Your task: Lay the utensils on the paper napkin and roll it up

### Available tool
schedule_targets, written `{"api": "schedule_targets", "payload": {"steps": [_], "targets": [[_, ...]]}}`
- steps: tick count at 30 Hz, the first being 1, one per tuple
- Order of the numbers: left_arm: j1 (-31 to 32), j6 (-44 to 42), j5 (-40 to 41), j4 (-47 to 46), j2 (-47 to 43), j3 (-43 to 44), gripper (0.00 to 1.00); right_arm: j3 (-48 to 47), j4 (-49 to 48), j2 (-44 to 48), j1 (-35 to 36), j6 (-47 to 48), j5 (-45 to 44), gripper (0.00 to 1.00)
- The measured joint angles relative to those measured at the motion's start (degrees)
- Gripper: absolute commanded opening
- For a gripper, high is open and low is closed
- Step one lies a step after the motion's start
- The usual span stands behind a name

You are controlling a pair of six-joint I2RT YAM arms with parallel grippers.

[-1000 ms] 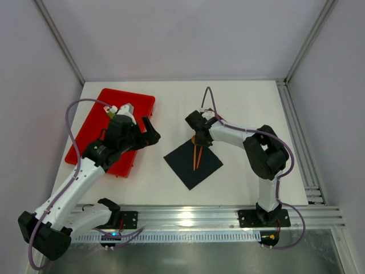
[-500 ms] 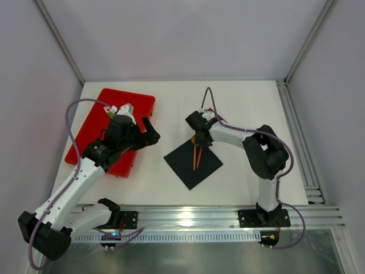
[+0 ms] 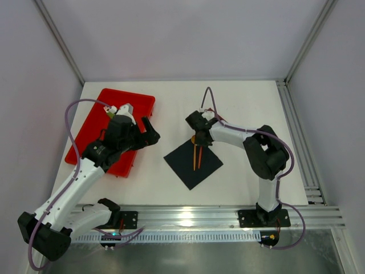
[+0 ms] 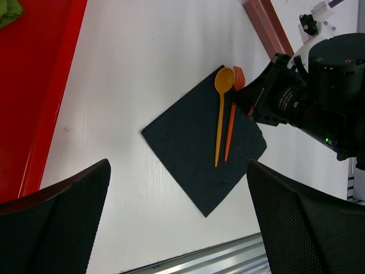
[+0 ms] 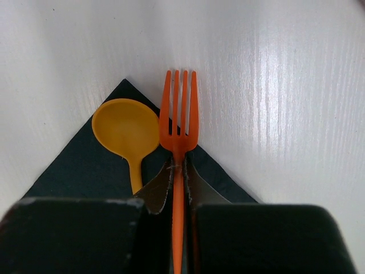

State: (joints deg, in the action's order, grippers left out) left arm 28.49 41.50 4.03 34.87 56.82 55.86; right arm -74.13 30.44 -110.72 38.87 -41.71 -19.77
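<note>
- On the black paper napkin (image 3: 193,164), the yellow-orange spoon (image 4: 219,117) lies flat. Its bowl sits at the napkin's far corner and its handle runs toward the middle.
- Just beside the spoon is the orange fork (image 5: 178,123), parallel to it. The tines stick out past the napkin's far edge over the white table (image 3: 245,103), and the handle is over the napkin.
- The right gripper (image 5: 178,182) is at the napkin's far corner, fingers pinched closed on the fork handle just behind the tines.
- Cannot tell whether the fork rests on the napkin or is slightly lifted.
- The napkin lies flat and unrolled, turned like a diamond, with one corner toward the arm bases.
- The left gripper (image 3: 153,130) hangs left of the napkin, well apart from it. Its jaws are spread wide, holding nothing and aimed toward the napkin.
- The red plastic tray (image 3: 134,98) is further left of the napkin, partly under the left arm. A green item (image 4: 8,10) lies in it.
- The end of a narrow brown tray (image 4: 267,25) shows beyond the napkin's far corner, by the right gripper.
</note>
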Motion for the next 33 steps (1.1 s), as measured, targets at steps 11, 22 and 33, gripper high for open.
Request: {"api": "schedule_targets", "payload": {"steps": [11, 22, 33], "targets": [[0.0, 0.07, -0.02, 0.0, -0.15, -0.07, 1.0, -0.02, 0.02, 0.66, 1.07, -0.04, -0.02, 0.04], [-0.02, 0.07, -0.02, 0.11, -0.31, -0.42, 1.0, -0.39, 0.17, 0.66, 2.73, -0.07, -0.07, 0.15], [0.0, 0.04, 0.17, 0.13, -0.31, -0.42, 1.0, -3.06, 2.49, 2.64, 1.27, 5.62, 0.98, 0.34]]}}
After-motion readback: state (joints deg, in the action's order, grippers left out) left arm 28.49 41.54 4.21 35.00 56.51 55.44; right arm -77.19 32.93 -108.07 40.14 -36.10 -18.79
